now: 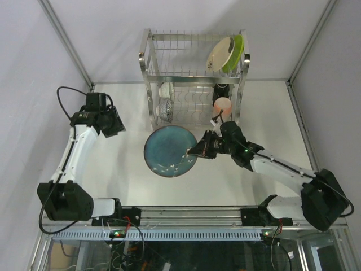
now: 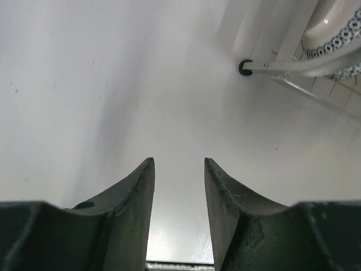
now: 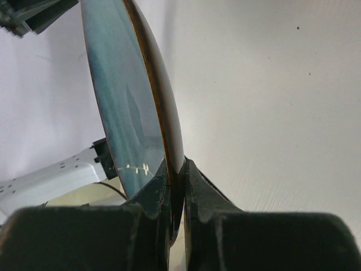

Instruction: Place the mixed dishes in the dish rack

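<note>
The large blue-grey plate (image 1: 170,151) was just in front of the dish rack (image 1: 194,38), its rim pinched by the right tool (image 3: 176,169). The left tool (image 2: 177,169) stood spread and empty, left of the rack. So thin a bite on a wide plate might well let it swivel or slip when tilted toward the rack slots

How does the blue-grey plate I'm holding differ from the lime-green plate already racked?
Placement: the large blue-grey plate is pinched at its rim by the right hand, outside the dish rack; the lime-green plate sits in the rack's top tier. Pose: the blue-grey plate faces up towards the top camera; the lime-green one stands on edge beside the cream plate. Colour: blue-grey with a dark rim versus plain lime-green. Both are round plates.
</note>
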`<act>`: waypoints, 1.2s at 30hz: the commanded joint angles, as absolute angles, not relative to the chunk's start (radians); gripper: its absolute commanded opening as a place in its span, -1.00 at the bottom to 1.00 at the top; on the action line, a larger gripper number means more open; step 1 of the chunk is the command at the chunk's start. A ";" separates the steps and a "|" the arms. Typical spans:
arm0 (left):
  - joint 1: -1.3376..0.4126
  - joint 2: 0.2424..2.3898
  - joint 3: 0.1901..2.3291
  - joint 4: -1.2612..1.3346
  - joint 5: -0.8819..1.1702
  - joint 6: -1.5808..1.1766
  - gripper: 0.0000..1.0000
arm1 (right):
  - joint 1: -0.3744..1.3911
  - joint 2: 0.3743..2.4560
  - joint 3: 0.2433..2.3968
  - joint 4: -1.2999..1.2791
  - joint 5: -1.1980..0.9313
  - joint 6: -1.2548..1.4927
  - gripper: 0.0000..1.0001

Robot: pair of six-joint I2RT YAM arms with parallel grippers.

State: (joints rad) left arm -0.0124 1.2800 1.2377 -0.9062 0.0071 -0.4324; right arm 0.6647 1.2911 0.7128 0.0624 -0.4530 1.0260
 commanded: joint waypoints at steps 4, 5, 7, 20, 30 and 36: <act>-0.007 1.418 1.343 -0.735 0.074 -0.431 -0.09 | 0.607 1.093 0.900 -0.110 -0.504 1.024 -1.00; -0.008 1.436 1.352 -0.717 0.083 -0.438 -0.10 | 0.602 1.082 0.922 -0.148 -0.501 1.025 -1.00; -0.008 1.478 1.364 -0.676 0.098 -0.450 -0.10 | 0.588 1.062 0.954 -0.190 -0.508 1.046 -1.00; -0.046 1.715 1.442 -0.498 0.187 -0.507 -0.10 | 0.493 1.059 1.258 -0.388 -0.508 1.118 -1.00; -0.047 1.791 1.520 -0.350 0.328 -0.533 -0.09 | 0.404 1.130 1.474 -0.501 -0.527 1.072 -1.00; -0.049 1.861 1.597 -0.354 0.385 -0.546 -0.08 | 0.358 1.199 1.620 -0.562 -0.540 1.043 -1.00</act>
State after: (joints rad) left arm -0.0475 1.8183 1.5082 -0.4023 0.3145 -0.5240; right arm 0.3840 1.1870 1.4799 -0.6716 -0.4870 1.0378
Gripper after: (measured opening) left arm 0.459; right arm 0.040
